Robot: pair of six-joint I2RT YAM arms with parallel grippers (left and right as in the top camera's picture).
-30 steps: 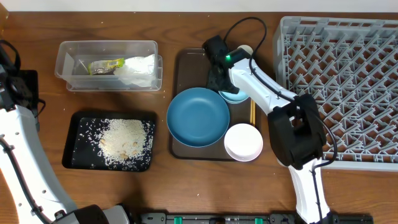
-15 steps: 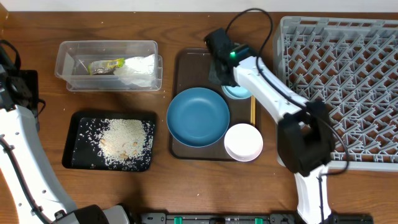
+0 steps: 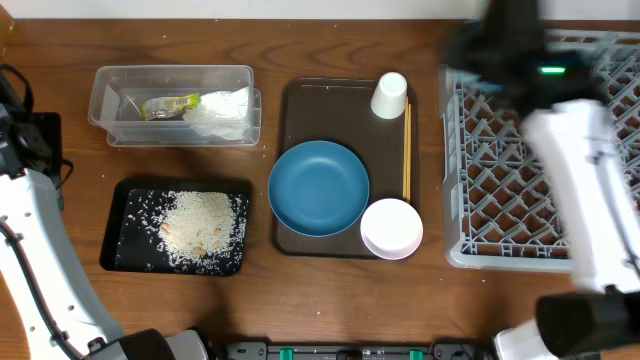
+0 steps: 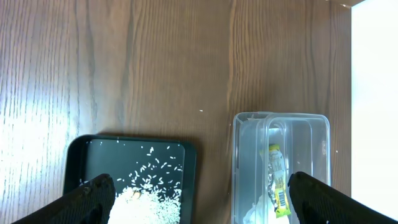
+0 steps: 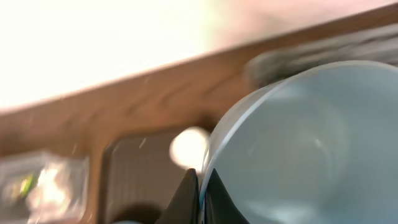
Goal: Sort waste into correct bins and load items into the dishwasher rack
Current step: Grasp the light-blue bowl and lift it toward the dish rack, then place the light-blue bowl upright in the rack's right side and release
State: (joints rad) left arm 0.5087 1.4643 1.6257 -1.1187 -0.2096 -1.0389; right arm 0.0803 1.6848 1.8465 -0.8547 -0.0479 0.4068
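Observation:
My right gripper [image 5: 200,186] is shut on the rim of a pale blue bowl [image 5: 298,149], one finger on each side of the rim. In the overhead view the right arm [image 3: 560,110] is a blur above the grey dishwasher rack [image 3: 500,200], and the bowl is hidden there. A big blue bowl [image 3: 318,188], a white bowl [image 3: 391,228], a white cup [image 3: 390,95] and chopsticks [image 3: 406,150] remain on the brown tray [image 3: 300,100]. My left gripper [image 4: 202,199] hangs open high over the table's left side, holding nothing.
A black tray [image 3: 120,200] with spilled rice [image 3: 200,226] lies at the front left. Behind it stands a clear container [image 3: 175,105] holding a yellow wrapper [image 4: 278,180] and white paper. The rack fills the right side of the table.
The right arm has lifted the pale blue bowl off the brown tray and swung fast to the right, over the rack. The white cup is now uncovered. The left arm has not moved.

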